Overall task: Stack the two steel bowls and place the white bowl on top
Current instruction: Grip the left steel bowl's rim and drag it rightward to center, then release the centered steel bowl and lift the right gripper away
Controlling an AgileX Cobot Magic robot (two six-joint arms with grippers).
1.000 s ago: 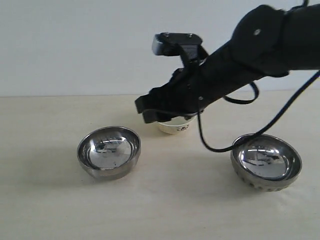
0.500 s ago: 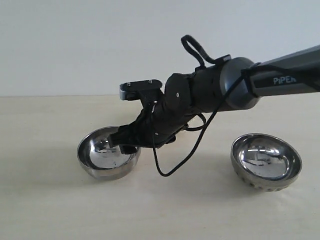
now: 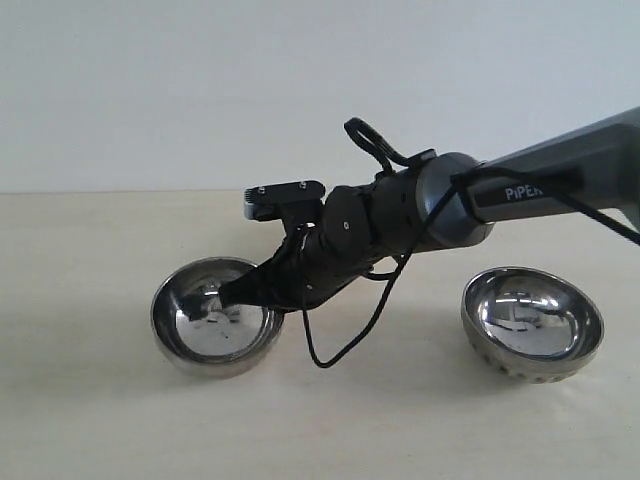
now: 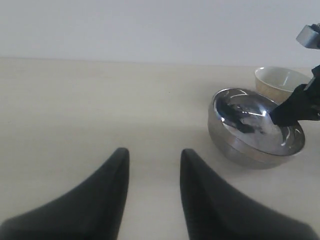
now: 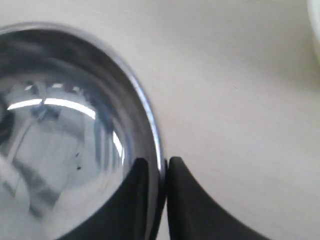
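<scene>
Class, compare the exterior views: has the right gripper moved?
Yes. The right gripper swung left and down, away from the dimpled steel bowl, onto the rim of the smooth steel bowl.

Silver bowl, dimpled silver bowl, cream bowl

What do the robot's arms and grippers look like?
The right arm is a grey tube with white lettering, ending in black joints. A loose black cable hangs off it, and a small dark camera box sits on top. The left gripper and right gripper have smooth black tapered fingers.
</scene>
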